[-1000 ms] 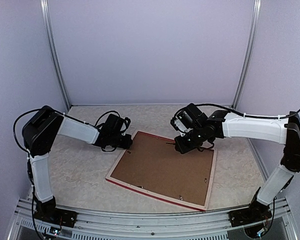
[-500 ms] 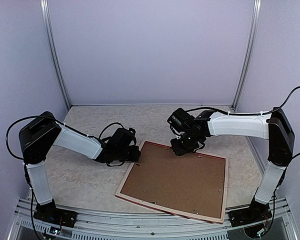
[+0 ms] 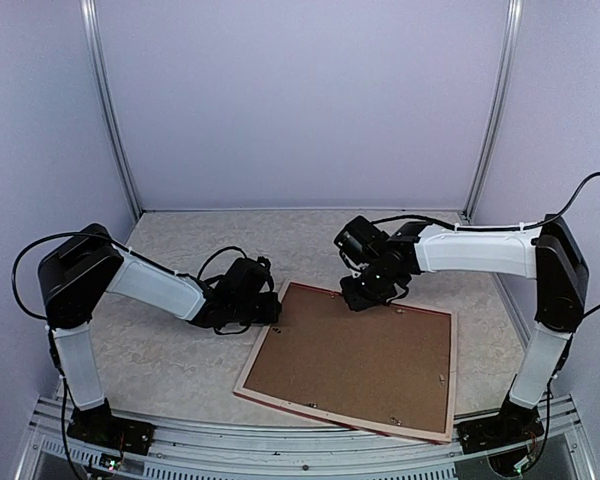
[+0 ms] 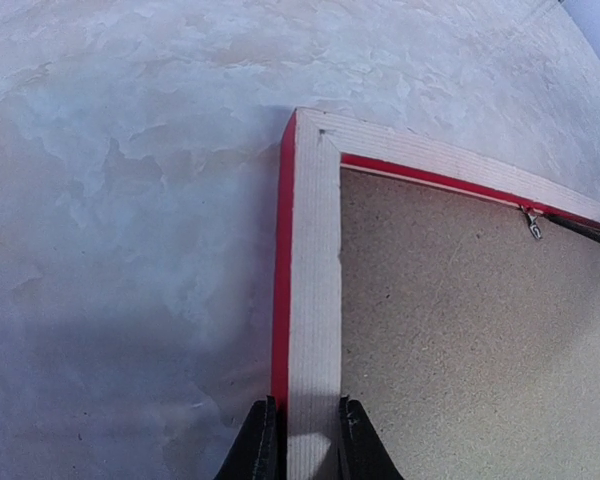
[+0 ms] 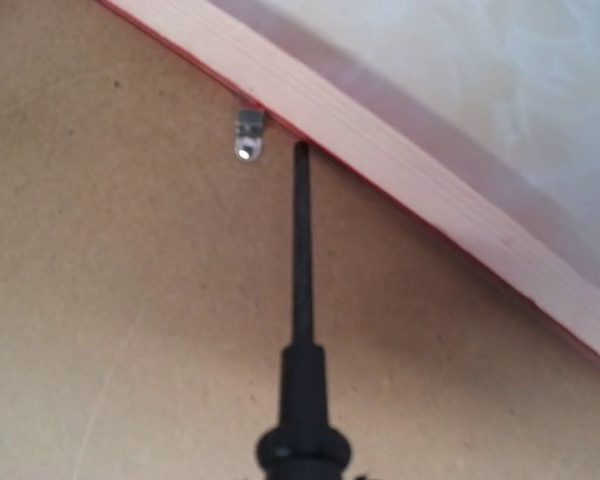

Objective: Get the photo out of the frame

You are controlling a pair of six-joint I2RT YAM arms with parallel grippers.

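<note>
The photo I can't see at all: the frame [image 3: 262, 340] lies face down on the tabletop [image 3: 160, 360] in front of both arms, with its brown backing board [image 3: 355, 355] facing up. My left pincer [image 4: 306, 408] is clamped on the frame's pale left rail, near the far corner. The right pincer [image 3: 366, 292] grips a screwdriver [image 5: 301, 300], though its fingers are cut off in the wrist view. The tip sits at the far rail's inner edge, just beside a small metal clip [image 5: 248, 135]. The tabletop is pale and mottled, and the walls [image 3: 300, 100] are plain lavender.
</note>
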